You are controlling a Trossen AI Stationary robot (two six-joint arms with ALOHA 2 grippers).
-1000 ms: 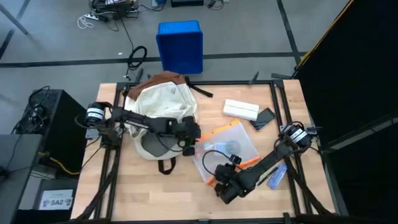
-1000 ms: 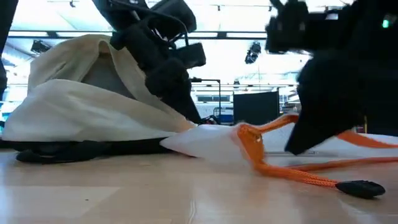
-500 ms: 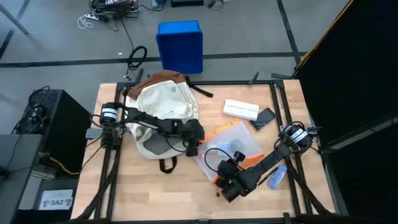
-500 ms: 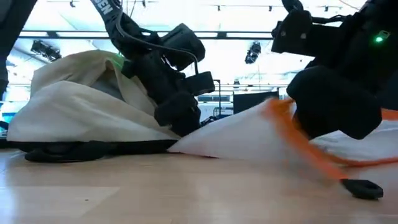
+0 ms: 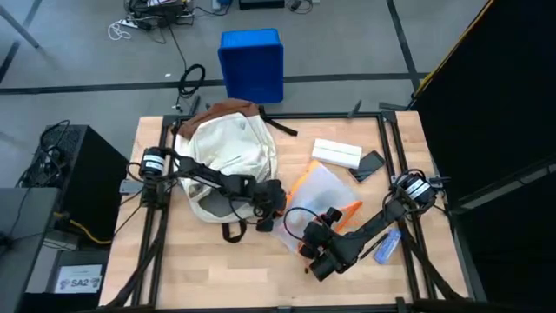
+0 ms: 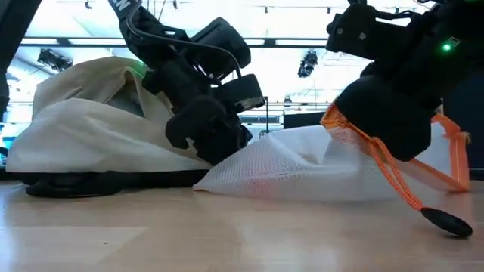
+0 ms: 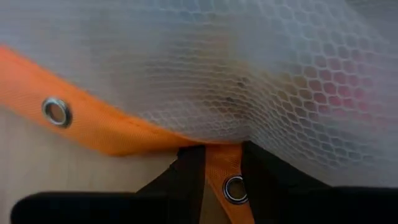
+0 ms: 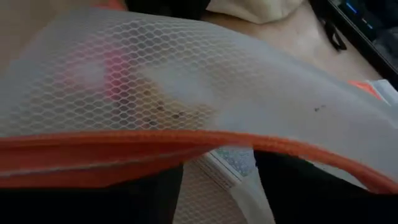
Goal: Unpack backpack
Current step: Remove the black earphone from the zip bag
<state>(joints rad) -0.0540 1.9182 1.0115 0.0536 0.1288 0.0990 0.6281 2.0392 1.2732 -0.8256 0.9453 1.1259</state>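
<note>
The cream-white backpack [image 5: 228,148] lies on the table's left half, on its side [image 6: 83,136]. To its right is a clear mesh pouch with orange edges [image 5: 326,196], tented up off the table [image 6: 302,162]. My left gripper [image 5: 271,211] is low at the pouch's left corner, shut on its orange edge. Open at the pouch's raised near edge, my right gripper [image 5: 318,250] reaches in at its mouth. An orange cord with a dark end [image 6: 446,221] trails from the pouch onto the table. My left gripper pinches the pouch's orange edge strip [image 7: 219,163] between its two fingers, beside a metal eyelet, at the corner nearest the backpack. The fingers come in low from the table's left. That corner stays down near the table. My right gripper is open under the pouch's orange near edge [image 8: 186,146], which runs across its two fingers. It comes from the table's right side. That edge [image 6: 340,125] is lifted clear, and the mesh slopes from it down to the table.
A white box [image 5: 336,154] and a dark phone [image 5: 369,165] lie at the far right of the table. A blue object [image 5: 388,246] lies near the right arm. A blue bin [image 5: 252,65] stands on the floor beyond the far edge.
My left gripper has gone toward the near edge and down to the pouch's left corner. My right gripper has risen a little with the pouch's near edge. The pouch, flat a second ago, now stands tented, its left corner still low.
</note>
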